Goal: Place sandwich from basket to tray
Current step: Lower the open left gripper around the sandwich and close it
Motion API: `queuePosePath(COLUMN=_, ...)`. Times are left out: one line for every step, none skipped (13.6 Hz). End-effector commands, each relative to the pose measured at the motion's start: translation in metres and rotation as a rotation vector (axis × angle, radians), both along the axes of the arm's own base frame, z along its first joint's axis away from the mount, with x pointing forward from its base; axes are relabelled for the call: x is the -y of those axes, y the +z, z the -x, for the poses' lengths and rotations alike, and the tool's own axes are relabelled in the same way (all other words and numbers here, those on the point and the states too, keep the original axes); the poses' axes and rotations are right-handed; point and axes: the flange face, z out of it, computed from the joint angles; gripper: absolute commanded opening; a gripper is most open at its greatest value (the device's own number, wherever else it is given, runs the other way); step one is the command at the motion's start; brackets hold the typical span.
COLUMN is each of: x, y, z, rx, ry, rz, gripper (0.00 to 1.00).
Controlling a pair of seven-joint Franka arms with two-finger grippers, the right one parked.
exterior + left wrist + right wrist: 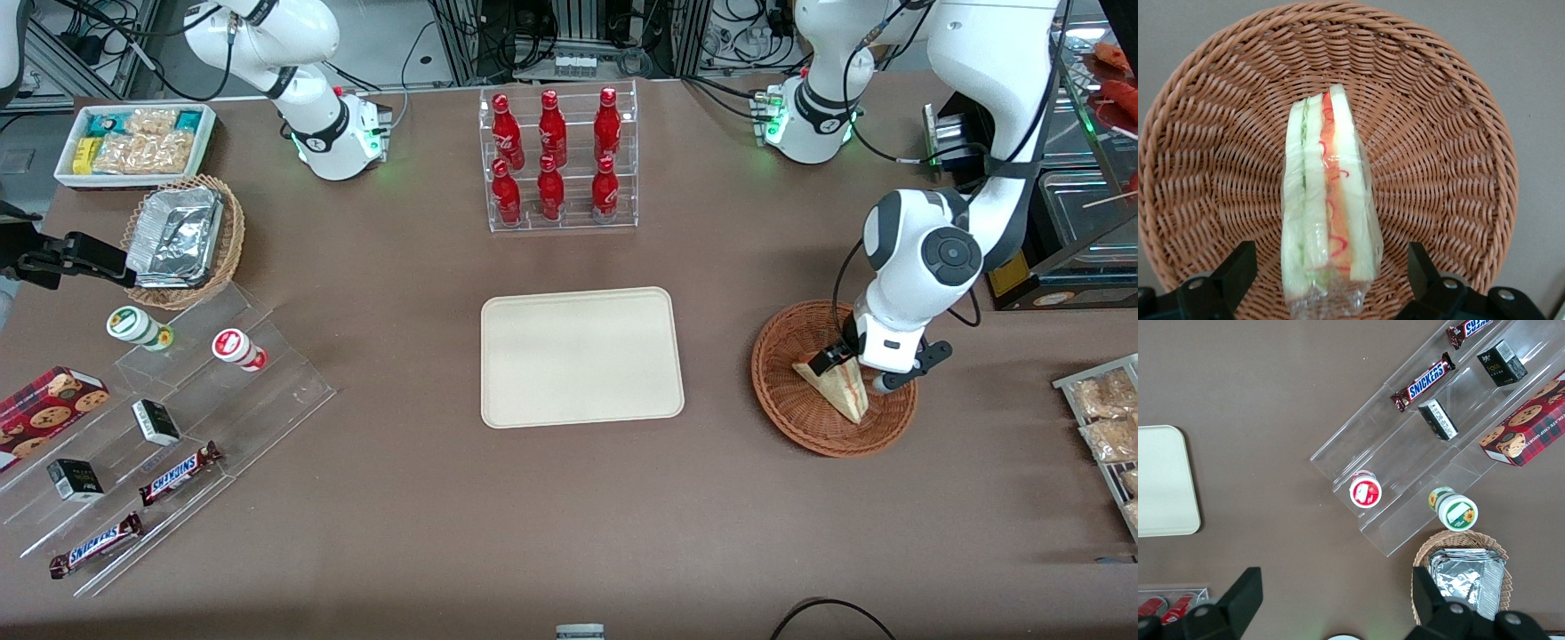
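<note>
With pincer (1331, 280) wide open, sandwich (1328, 213) lies below its fingers (1238, 267), ungripped, in basket (1451, 133).

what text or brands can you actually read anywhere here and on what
"SNICKERS": on the two brown candy bars on the clear stepped stand.
Red bottles, cookie box, small dark boxes, round tubs: print unreadable.
Sandwich, basket, tray: no text.
The gripper sits open over the sandwich; no marking.
</note>
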Motion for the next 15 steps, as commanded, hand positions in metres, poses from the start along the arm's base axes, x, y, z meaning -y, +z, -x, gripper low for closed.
queuePosePath(x=-0.002, y=-0.006, z=-0.001, rx=0.01, ry=0.019, rz=-0.001, gripper=1.0)
queuePosePath(x=-0.005, y=-0.008, z=-0.002, rx=0.009, ry=0.024, rz=-0.002, gripper=0.97)
queuePosePath(x=-0.006, y=-0.01, z=-0.003, rx=0.009, ry=0.028, rz=-0.001, gripper=0.87)
queuePosePath(x=-0.006, y=-0.012, z=-0.004, rx=0.005, ry=0.035, rz=0.0, gripper=0.63)
queuePosePath(x=-0.007, y=-0.014, z=-0.006, rx=0.004, ry=0.067, rz=0.002, gripper=0.32)
queuePosePath(x=-0.006, y=-0.018, z=-0.011, rx=0.002, ry=0.08, rz=0.003, gripper=0.02)
queuePosePath(x=-0.005, y=-0.015, z=-0.017, rx=0.006, ry=0.083, rz=0.005, gripper=0.0)
queuePosePath(x=-0.005, y=-0.015, z=-0.018, rx=0.007, ry=0.081, rz=0.004, gripper=0.0)
queuePosePath(x=-0.005, y=-0.012, z=-0.019, rx=0.002, ry=0.077, rz=0.001, gripper=0.0)
queuePosePath(x=-0.004, y=-0.004, z=-0.023, rx=-0.006, ry=0.073, rz=-0.002, gripper=0.0)
queuePosePath(x=-0.002, y=0.004, z=-0.026, rx=-0.031, ry=0.065, rz=-0.012, gripper=0.0)
queuePosePath(x=0.0, y=0.02, z=-0.033, rx=-0.069, ry=0.056, rz=-0.024, gripper=0.0)
queuePosePath(x=0.001, y=0.036, z=-0.037, rx=-0.098, ry=0.046, rz=-0.04, gripper=0.0)
queuePosePath(x=0.001, y=0.055, z=-0.041, rx=-0.118, ry=0.031, rz=-0.065, gripper=0.0)
queuePosePath(x=0.004, y=0.077, z=-0.047, rx=-0.121, ry=0.012, rz=-0.077, gripper=0.0)
